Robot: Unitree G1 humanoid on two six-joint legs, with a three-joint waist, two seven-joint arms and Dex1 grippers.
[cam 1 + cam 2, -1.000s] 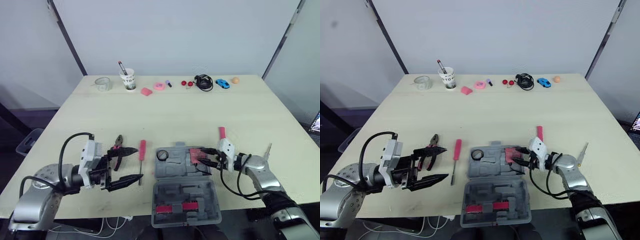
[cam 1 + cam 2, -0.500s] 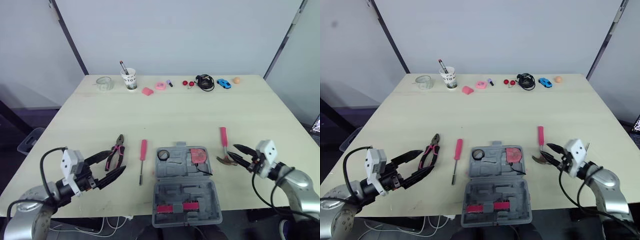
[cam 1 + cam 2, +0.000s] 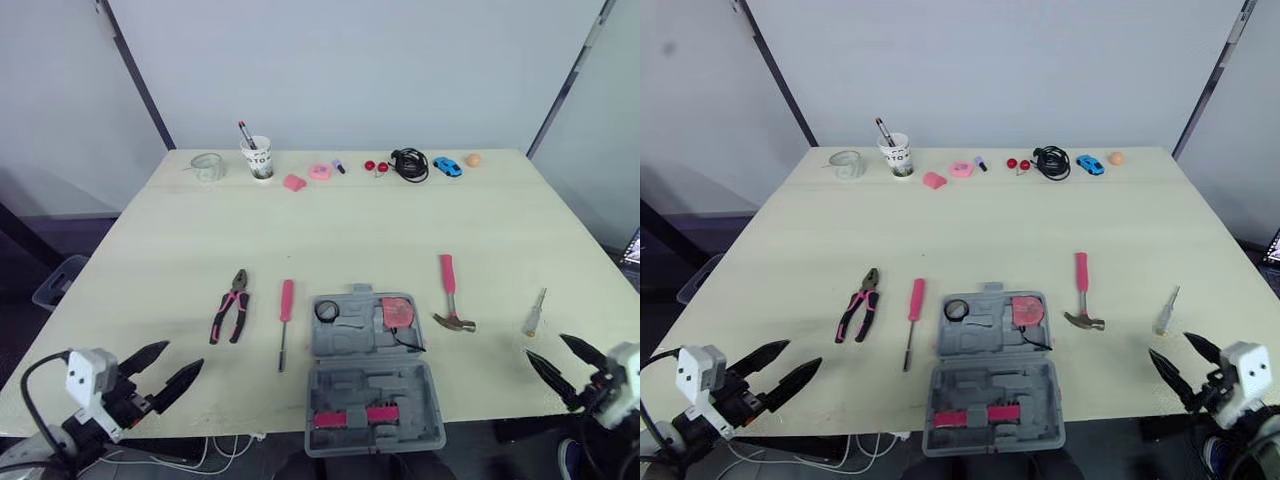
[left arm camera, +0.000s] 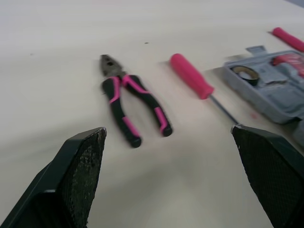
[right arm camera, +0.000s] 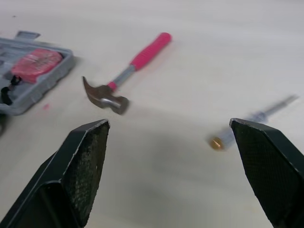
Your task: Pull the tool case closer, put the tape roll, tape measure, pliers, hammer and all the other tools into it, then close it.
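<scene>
The open tool case (image 3: 372,385) sits at the bench's (image 3: 350,230) near edge, with the tape roll (image 3: 325,311) and tape measure (image 3: 399,312) in its far half. The pliers (image 3: 231,306) lie on its left and the hammer (image 3: 451,300) on its right. The left gripper (image 3: 183,356) and right gripper (image 3: 546,346) spread their fingers wide, empty.

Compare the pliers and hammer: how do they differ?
The pliers lie left of the case, the hammer right of it. The pliers have two black-and-pink handles; the hammer has one pink handle. The pliers' nose points away from the robot, while the hammer's head lies at its near end. Both lie flat on the table, outside the case.
</scene>
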